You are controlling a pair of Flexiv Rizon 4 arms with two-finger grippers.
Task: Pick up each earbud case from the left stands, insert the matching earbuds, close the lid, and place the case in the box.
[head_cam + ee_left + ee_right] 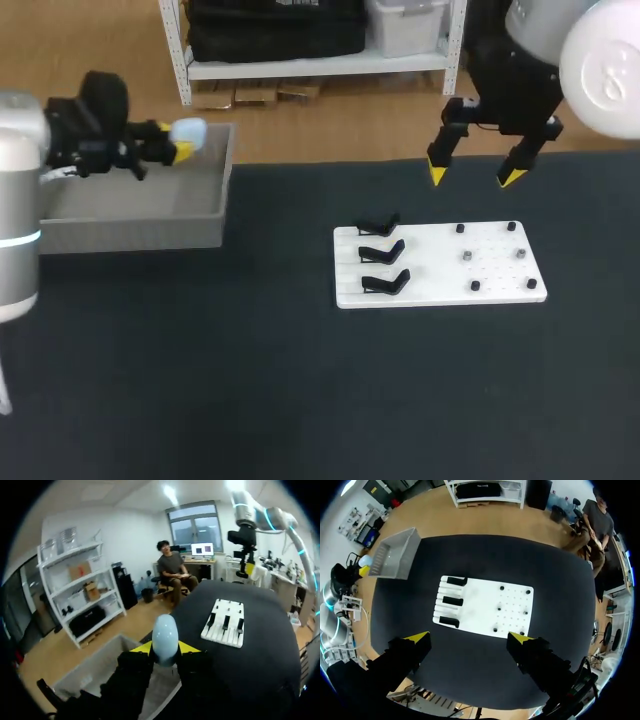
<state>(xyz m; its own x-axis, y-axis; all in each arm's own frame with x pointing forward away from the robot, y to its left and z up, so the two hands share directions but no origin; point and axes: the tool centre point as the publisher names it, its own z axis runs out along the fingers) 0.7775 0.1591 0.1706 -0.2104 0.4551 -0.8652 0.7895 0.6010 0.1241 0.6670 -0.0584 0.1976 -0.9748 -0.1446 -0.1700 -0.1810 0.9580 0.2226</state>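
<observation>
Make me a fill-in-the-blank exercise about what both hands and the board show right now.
1. The left hand is shut on a pale ____ earbud case.
2. The right hand hovers over the far edge of the white board with its fingers ____, holding nothing.
3. The board carries ____ black stands, all empty.

Missing words: blue; open; three.

Your head camera looks down from above and behind the robot; the white board (440,265) sits right of middle, the grey box (140,205) to the board's left. Your left wrist camera is over that box, facing across the table (260,670) toward the board, well apart from it. Your right wrist camera hangs high above the board, looking straight down. All three share board and box.
</observation>
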